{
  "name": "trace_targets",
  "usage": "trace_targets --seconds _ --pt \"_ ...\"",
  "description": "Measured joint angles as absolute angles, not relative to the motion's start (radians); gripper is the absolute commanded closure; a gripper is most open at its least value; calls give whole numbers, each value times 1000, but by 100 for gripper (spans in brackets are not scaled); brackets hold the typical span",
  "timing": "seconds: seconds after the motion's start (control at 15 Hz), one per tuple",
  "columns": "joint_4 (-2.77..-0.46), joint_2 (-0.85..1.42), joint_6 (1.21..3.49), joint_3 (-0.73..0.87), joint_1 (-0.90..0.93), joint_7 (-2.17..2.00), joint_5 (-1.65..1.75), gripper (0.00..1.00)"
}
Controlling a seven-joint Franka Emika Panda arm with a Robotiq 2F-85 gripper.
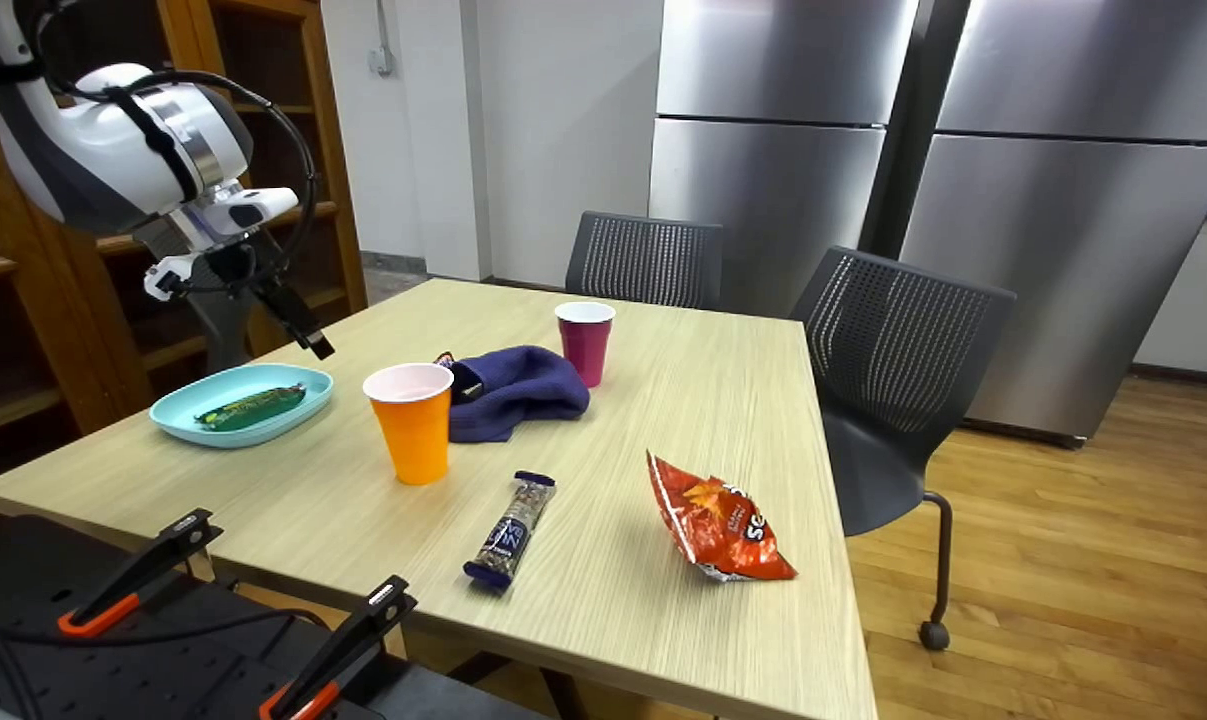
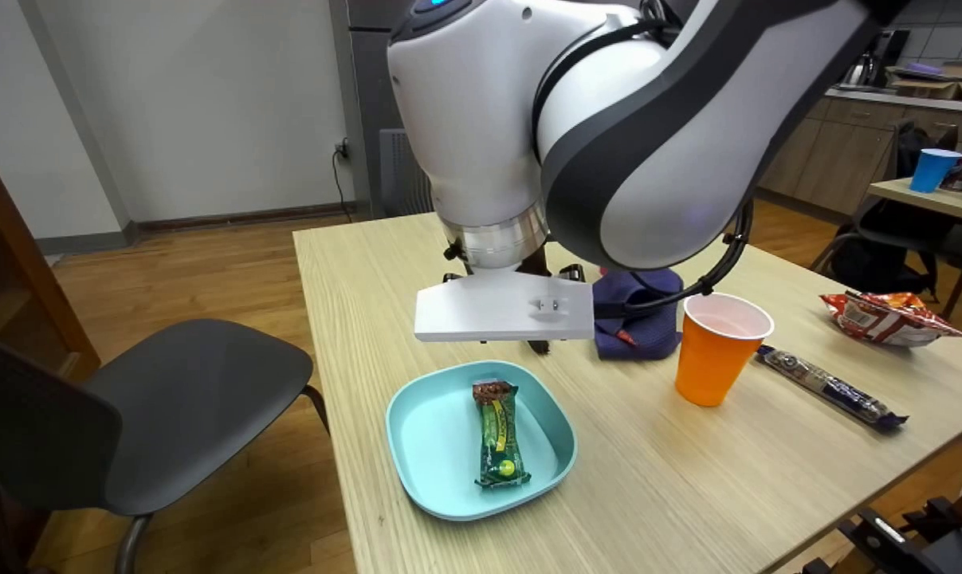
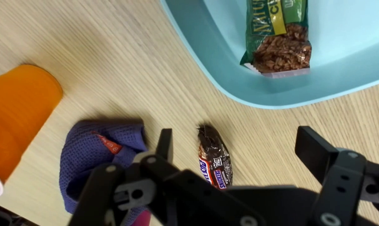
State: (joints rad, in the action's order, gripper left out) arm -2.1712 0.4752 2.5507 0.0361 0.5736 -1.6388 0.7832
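Snickers bar [image 3: 217,153], legible in the wrist view alone: on the counter [image 3: 129,62], below the spread claw [image 3: 236,142], near purple cloth [image 3: 82,147] and blue dish [image 3: 346,28]. Red snack bag [image 1: 721,525]: in both exterior views only. Blue cup [image 2: 932,170]: in an exterior view only. Counter: pale, wood-grained. Room: steel refrigerators [image 1: 763,220], wood floor [image 1: 1063,560].

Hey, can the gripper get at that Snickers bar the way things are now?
Likely yes: the gripper is open, and in the wrist view the Snickers bar shows between its jaws with nothing seen lying on it. The purple cloth could crowd one jaw, though.
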Motion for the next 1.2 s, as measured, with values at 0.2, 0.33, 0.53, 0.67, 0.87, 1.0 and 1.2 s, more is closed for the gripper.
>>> trace_targets --seconds 0.2,0.33,0.53,0.67,0.87,1.0,1.2 --pt "-2171 475 2551 36 574 -1639 783 0" --pt "-2171 475 2551 36 574 -1639 783 0" --pt "-2171 475 2551 36 574 -1639 783 0" --pt "-2171 477 2551 34 570 -1640 785 0" --pt "-2166 476 2554 38 543 -1652 786 0" --pt "-2155 476 2559 46 511 -1652 796 0" --pt "-2142 476 2598 52 452 -1649 807 0"
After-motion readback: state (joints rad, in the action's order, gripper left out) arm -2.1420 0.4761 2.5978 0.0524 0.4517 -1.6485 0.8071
